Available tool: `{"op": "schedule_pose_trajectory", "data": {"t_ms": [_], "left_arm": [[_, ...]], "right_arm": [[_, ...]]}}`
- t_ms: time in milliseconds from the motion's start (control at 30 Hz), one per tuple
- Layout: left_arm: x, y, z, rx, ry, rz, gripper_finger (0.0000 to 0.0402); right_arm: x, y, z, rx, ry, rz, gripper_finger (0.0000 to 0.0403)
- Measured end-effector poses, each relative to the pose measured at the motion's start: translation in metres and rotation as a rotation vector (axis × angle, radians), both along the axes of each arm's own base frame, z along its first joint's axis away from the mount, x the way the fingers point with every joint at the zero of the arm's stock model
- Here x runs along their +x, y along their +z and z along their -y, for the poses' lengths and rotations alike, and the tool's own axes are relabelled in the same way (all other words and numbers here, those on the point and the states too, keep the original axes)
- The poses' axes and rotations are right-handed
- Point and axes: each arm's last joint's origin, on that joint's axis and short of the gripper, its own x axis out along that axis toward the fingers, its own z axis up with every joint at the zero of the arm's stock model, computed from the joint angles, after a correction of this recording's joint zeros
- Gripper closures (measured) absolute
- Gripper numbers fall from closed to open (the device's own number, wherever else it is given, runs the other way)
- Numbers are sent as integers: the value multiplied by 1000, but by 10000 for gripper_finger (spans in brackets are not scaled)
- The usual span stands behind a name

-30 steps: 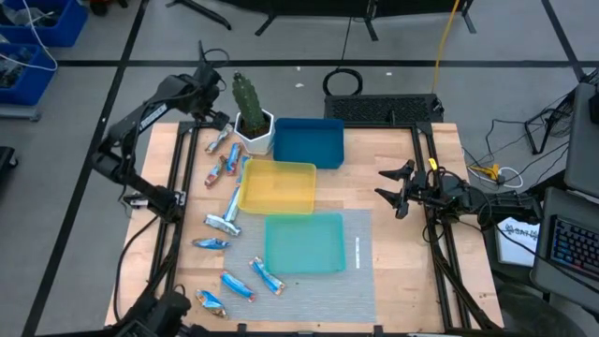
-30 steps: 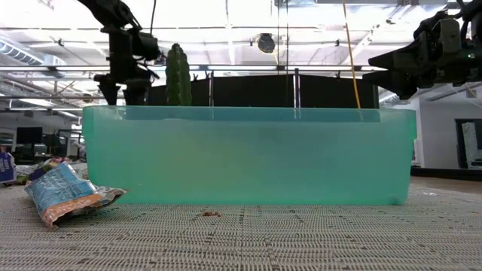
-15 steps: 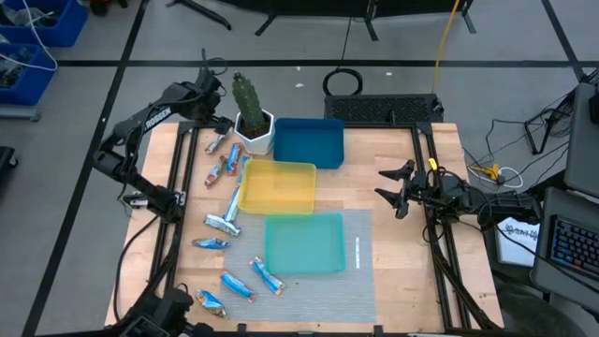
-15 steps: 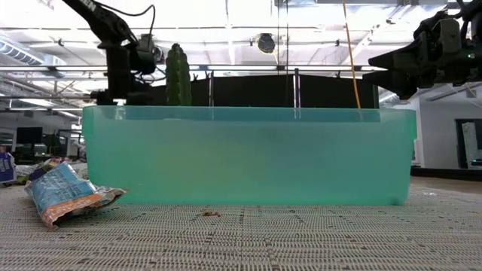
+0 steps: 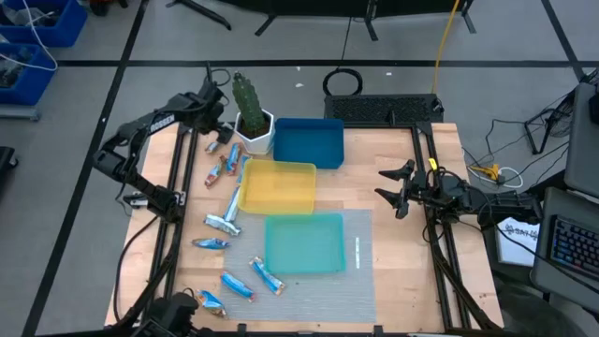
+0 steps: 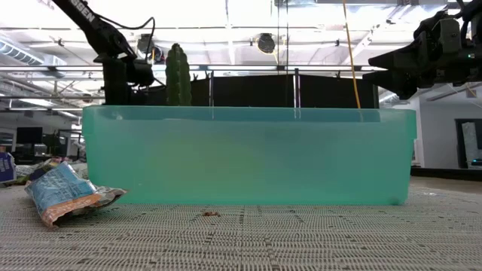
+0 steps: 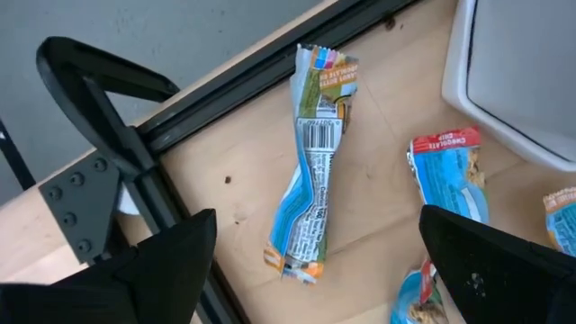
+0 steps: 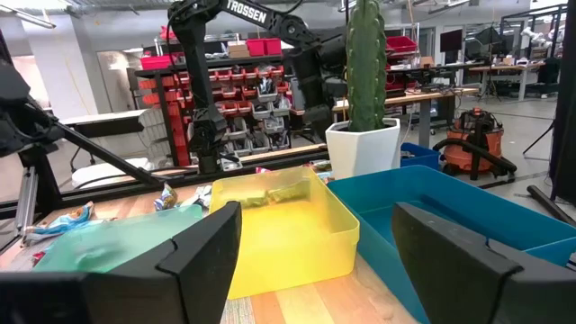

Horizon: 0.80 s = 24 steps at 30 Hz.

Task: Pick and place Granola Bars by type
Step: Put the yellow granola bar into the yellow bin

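While left tool [image 7: 315, 270] hangs fingers apart over surface's [image 5: 384, 201] far-left corner: granola bar [image 7: 310, 202] directly below, flat, long axis across finger gap. Right tool [image 5: 398, 192] farther, spread.

Left gripper [image 7: 315, 261] low at far-left corner, fingers apart; right gripper [image 5: 391, 185] raised, fingers apart

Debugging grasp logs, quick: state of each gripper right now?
Left gripper: open, empty, above a granola bar near the cactus pot.
Right gripper: open, empty, parked at the table's right side.
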Motion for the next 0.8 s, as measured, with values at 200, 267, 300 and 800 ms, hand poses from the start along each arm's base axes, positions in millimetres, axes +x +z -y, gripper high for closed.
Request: {"op": "schedule_pose_trajectory", "data": {"t_ms": [200,267,300,800], "left_arm": [[4,-12,-2,-28,-4,-36,9],[6,-18,-3,-44,-7,-55,9],[7,-22,-4,-55,-12,-65,9],[12,-50,-14,-128,-15,-99,9]], "right_arm": [[0,0,0,0,0,0,124],[0,0,0,0,0,0,124],[0,0,0,0,0,0,124],[0,0,0,0,0,0,124]]}}
